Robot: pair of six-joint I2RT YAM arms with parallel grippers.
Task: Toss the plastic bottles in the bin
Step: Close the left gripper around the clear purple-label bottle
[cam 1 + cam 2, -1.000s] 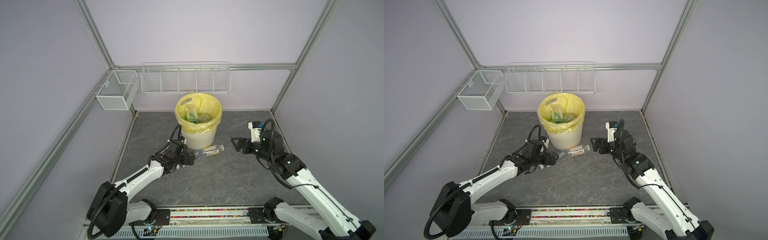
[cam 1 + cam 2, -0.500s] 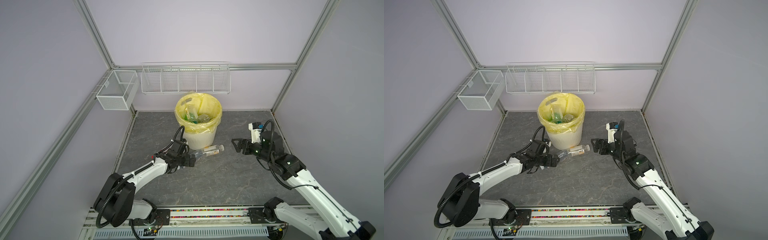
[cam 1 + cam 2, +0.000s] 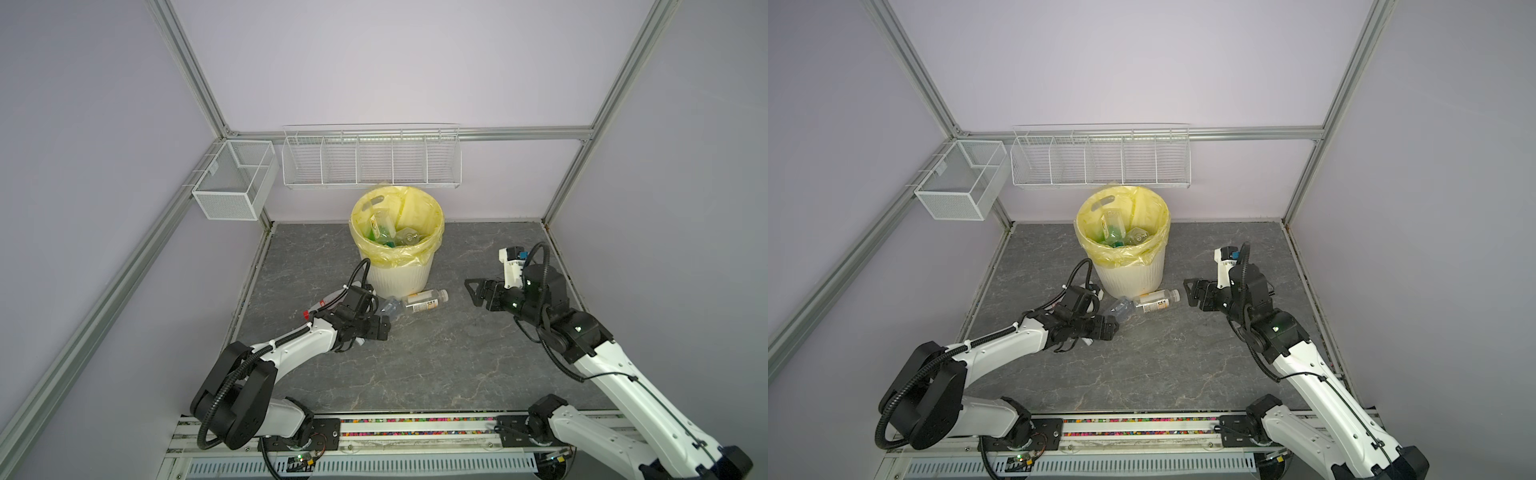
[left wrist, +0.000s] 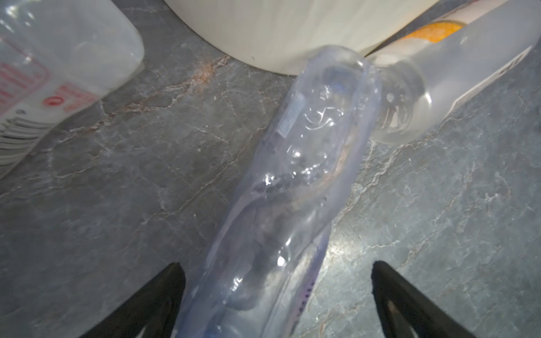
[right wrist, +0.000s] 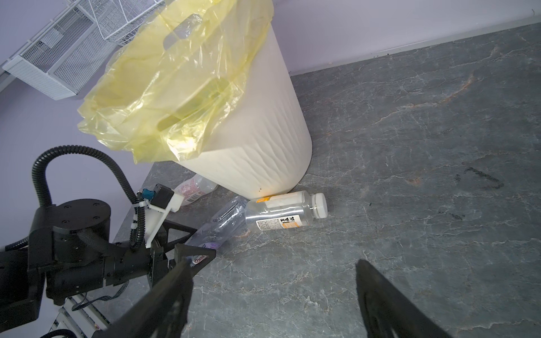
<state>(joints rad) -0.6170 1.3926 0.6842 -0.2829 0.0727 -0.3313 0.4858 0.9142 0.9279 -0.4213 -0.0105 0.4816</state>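
At the foot of the bin (image 3: 399,280): three bottles lay on the desk (image 3: 415,365), on the bin's side toward the near edge. They were a crumpled clear bottle (image 4: 307,152), an orange-labelled bottle (image 3: 424,301) with a white cap, and a red-labelled bottle (image 5: 191,187) toward the left edge.
Bin: it stood by the middle of the far edge, with several plastic bottles (image 3: 384,232) already inside its yellow liner (image 3: 395,257).
Just changed: the left gripper (image 4: 276,264) had shifted slightly toward the near edge and its arm had swung. The bottles and the right arm had not moved.
Left gripper: wide, with a jaw on either side of the clear bottle, not pressing it.
Right gripper (image 3: 473,293): wide and empty, hanging between the bottles and the right edge.
Meaning: this looked like lining up for a grasp. Nothing was lifted yet, and three bottles remained.
Left wrist view only: the clear bottle ran between the jaws, and its far end touched the orange-labelled bottle's base.
Right wrist view only: the red-labelled bottle lay beside the bin, not touching it, behind the left wrist.
Top views only: the bin's contents, green and clear.
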